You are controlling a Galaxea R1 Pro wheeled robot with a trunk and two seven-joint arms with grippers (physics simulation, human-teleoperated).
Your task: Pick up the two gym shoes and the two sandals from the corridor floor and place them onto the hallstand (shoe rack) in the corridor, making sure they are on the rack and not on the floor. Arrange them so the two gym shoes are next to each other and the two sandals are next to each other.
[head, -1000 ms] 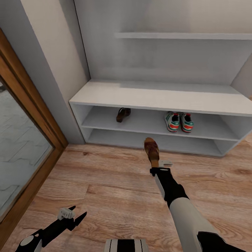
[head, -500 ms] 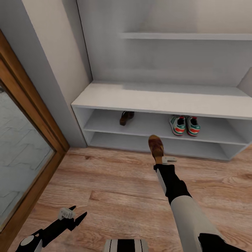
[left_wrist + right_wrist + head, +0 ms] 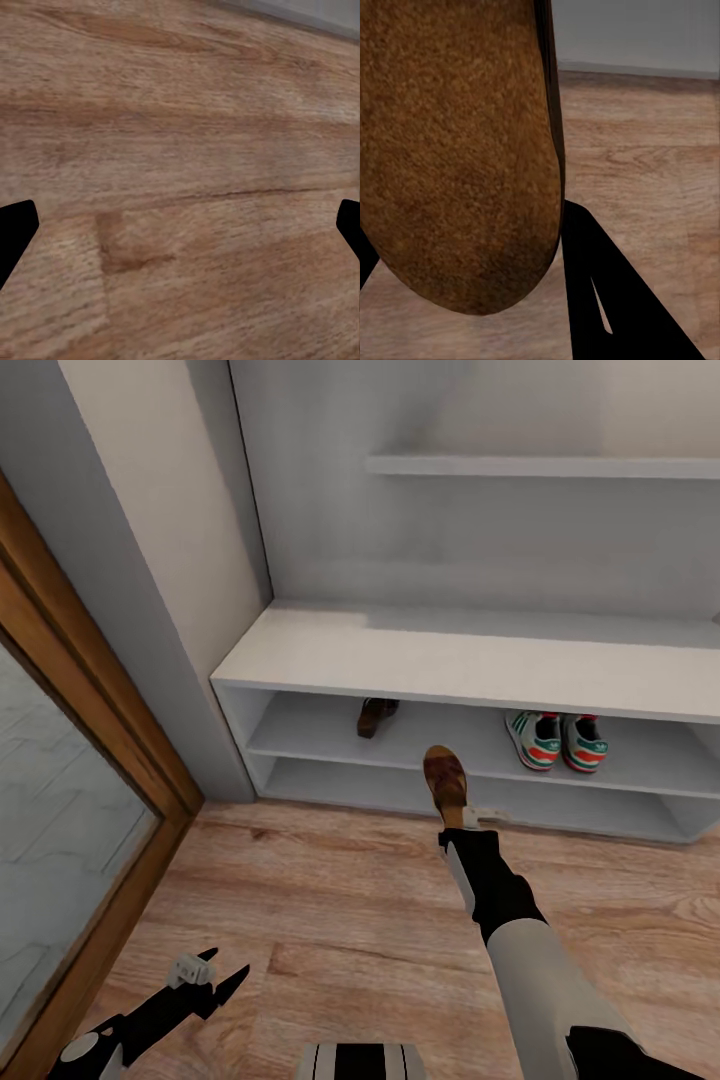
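Wood-framed glass door (image 3: 60, 830) is seen at the left side of the head view, next to a grey wall corner, and light brown plank corridor floor (image 3: 330, 900) lies in front of the hallstand (image 3: 470, 660). Nothing is seen between the raised sandal and the shelves. The upper of the two low open shelves is occupied by one brown sandal (image 3: 377, 716) near its left end and by the two gym shoes (image 3: 557, 740), placed side by side and touching or almost touching, well apart from that sandal. The bench top is bare. The second sandal (image 3: 446, 784) is gripped by the right gripper (image 3: 463, 818) and held above the floor just before the shelves; its cork-like sole (image 3: 457, 150) is shown close in the right wrist view. The left gripper (image 3: 205, 978) is kept low over the floor with its fingers (image 3: 15, 232) spread and nothing between them.
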